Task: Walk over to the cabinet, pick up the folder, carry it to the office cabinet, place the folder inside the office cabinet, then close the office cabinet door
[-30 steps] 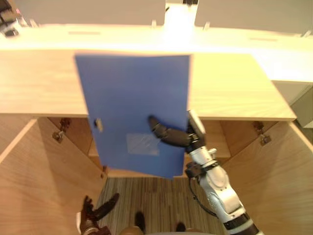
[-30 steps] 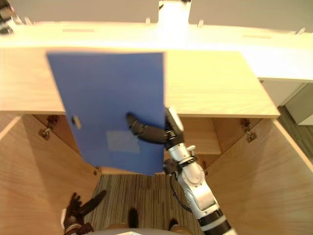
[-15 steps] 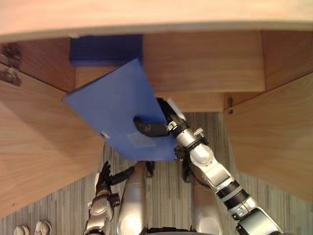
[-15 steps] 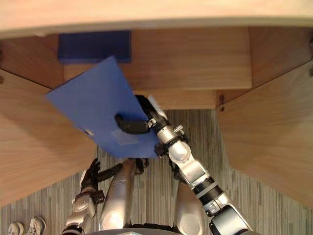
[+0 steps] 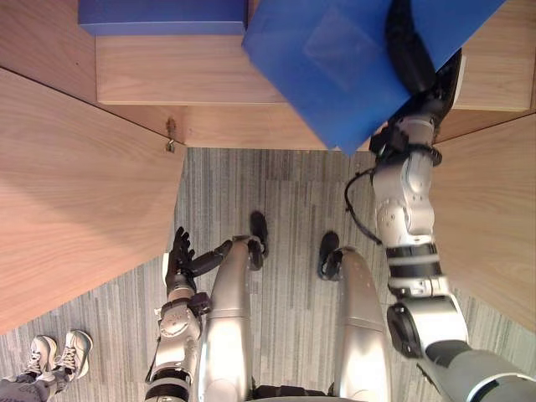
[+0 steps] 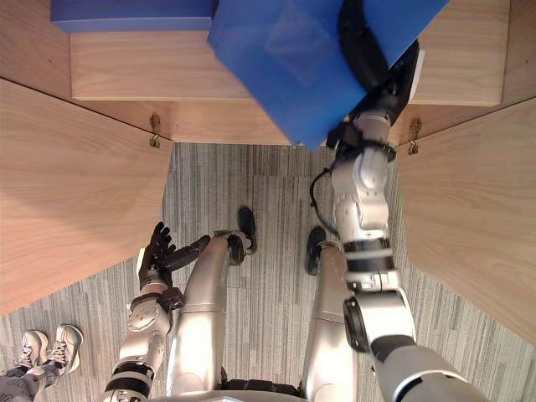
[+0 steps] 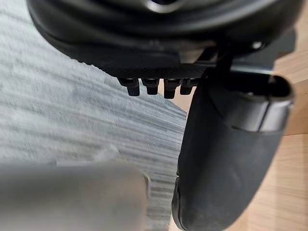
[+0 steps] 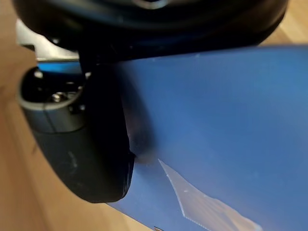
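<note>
As the right hand (image 5: 408,50) pinches the blue folder (image 5: 331,63) by one edge, thumb (image 8: 91,144) flat on its face, the folder hangs tilted before the open cabinet (image 5: 251,126), overlapping the wooden shelf (image 5: 184,79). A second blue file (image 5: 163,15) lies on that shelf to the left; contact between the two cannot be determined. Left door (image 5: 75,193) and right door (image 5: 494,226) stand open on either side, with a hinge (image 5: 171,138) on the left. The left hand (image 5: 180,260) hangs low, fingers relaxed and empty, above the striped carpet (image 5: 285,193). A person's shoes (image 5: 59,352) are at lower left.
</note>
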